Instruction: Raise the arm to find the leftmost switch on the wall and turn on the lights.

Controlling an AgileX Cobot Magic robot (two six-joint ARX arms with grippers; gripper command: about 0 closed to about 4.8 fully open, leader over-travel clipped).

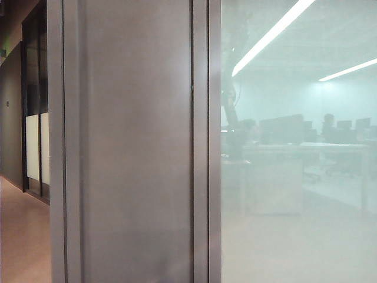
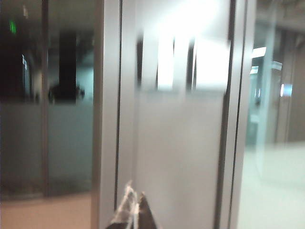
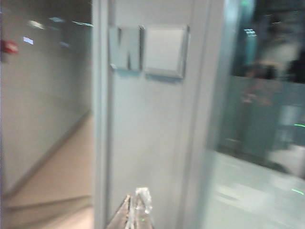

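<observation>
wall: the grey wall [image 1: 135,147] stands upright between narrow metal strips [image 1: 200,141], filling the left half of the exterior view.
frosted glass [image 1: 294,194]: just right of the strips, pale and hazy.
arm: the arm [image 1: 231,106] shows only as a dim dark reflection in that glass.
switches: blurred switch plates [image 3: 164,50] sit high on the wall in both wrist views.
left gripper [image 2: 135,210]: tip low before the wall, apart from the switch plates; can't tell if parted or closed.
right gripper [image 3: 137,210]: the same, tips blurred, can't tell.
</observation>
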